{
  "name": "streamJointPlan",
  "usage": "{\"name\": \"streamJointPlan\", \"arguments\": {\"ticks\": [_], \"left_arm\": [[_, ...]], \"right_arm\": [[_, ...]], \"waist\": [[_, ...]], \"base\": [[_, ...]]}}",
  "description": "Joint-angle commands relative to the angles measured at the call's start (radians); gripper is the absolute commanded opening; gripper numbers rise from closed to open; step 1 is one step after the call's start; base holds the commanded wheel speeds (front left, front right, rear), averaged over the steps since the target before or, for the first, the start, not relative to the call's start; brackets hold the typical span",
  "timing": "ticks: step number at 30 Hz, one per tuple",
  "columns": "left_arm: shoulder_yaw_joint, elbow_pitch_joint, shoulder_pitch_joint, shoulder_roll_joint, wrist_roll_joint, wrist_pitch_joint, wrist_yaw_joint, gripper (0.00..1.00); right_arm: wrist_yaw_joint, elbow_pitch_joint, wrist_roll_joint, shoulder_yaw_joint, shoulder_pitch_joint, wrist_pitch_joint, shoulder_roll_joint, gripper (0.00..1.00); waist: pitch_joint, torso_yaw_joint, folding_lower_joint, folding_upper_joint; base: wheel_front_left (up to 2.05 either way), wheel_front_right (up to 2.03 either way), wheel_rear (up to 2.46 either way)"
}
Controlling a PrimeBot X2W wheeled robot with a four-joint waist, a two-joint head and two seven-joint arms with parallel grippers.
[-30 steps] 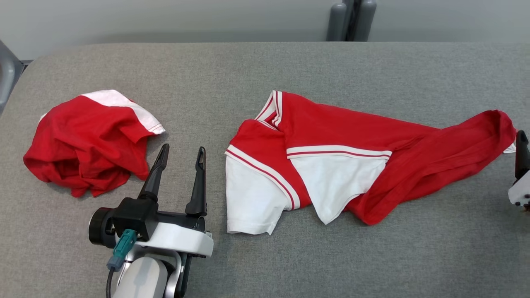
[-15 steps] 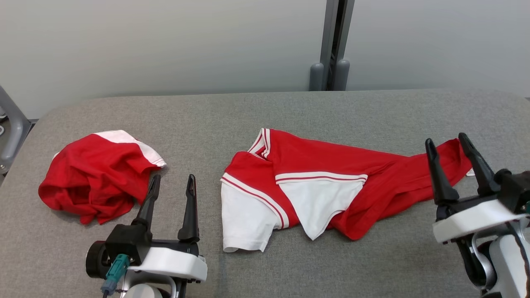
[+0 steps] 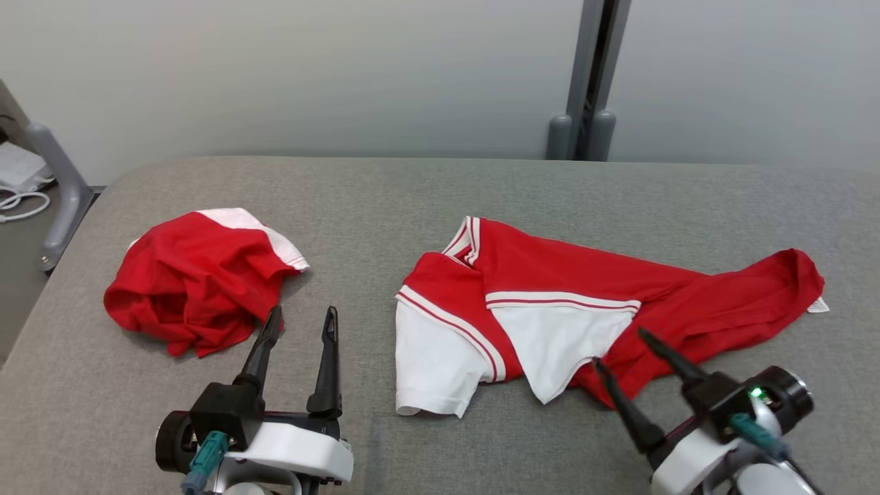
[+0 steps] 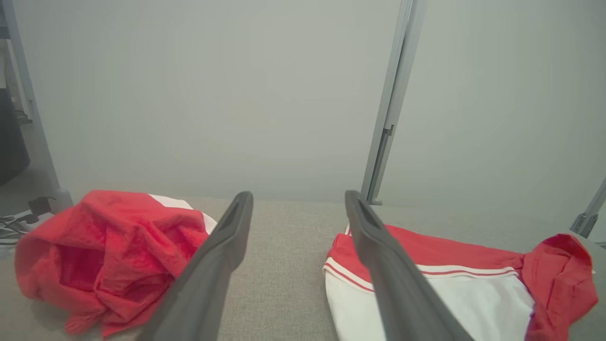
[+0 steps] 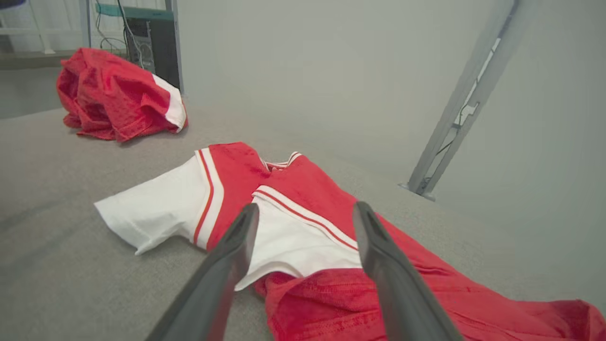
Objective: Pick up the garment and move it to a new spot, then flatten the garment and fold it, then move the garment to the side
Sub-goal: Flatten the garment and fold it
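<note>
The red and white shirt (image 3: 550,302) lies rumpled on the counter (image 3: 412,192), the left hand (image 3: 304,311) and right hand (image 3: 619,346) are both open and empty, and I think flattening is the step now: grab its edges and pull.

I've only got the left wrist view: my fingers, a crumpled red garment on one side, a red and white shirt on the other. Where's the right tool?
Observer: Low on your right in the head view: the right tool, open, pointing at the near edge of the red and white shirt.
Operator: Gripping cloth?
Observer: No. The right wrist view shows nothing between its fingers; a white panel lies beyond them.
Operator: Shirt flat?
Observer: No. One white sleeve lies spread, but the red body is bunched into a band toward your right.
</note>
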Motion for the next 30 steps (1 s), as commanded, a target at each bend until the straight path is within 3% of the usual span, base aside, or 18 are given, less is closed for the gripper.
{"name": "streamJointPlan", "arguments": {"ticks": [1,11,22,24,25,30], "left_arm": [[-0.004,0.001,0.001,0.004,-0.005,0.0,-0.004,1.0],[-0.034,0.007,-0.011,0.004,-0.01,0.0,0.01,1.0],[-0.035,0.006,-0.028,0.004,-0.02,0.0,0.015,1.0],[-0.035,0.006,-0.029,0.004,-0.021,0.0,0.016,1.0],[-0.033,0.006,-0.028,0.004,-0.021,0.0,0.017,1.0],[-0.028,0.005,-0.029,0.004,-0.019,0.0,0.021,1.0]], "right_arm": [[0.0,0.02,-0.016,0.045,-0.03,-0.001,-0.021,1.0],[0.0,0.289,-0.017,0.351,-0.184,0.0,-0.056,1.0],[0.0,0.493,0.043,0.434,-0.272,0.0,-0.038,1.0],[0.0,0.524,0.055,0.448,-0.281,0.001,-0.033,0.16],[0.0,0.533,0.061,0.454,-0.286,0.001,-0.033,0.0],[0.0,0.507,0.082,0.422,-0.313,0.0,-0.034,0.0]], "waist": [[0.008,0.023,0.0,-0.0001],[0.039,0.116,0.0,-0.0001],[0.072,0.171,0.0,-0.0001],[0.075,0.174,0.0,-0.0001],[0.076,0.174,0.0,-0.0001],[0.077,0.167,0.0,-0.0001]], "base": [[0.0,0.0,0.0],[0.0,0.0,0.0],[0.0,0.0,0.0],[0.0,0.0,0.0],[0.0,0.0,0.0],[0.0,0.0,0.0]]}}
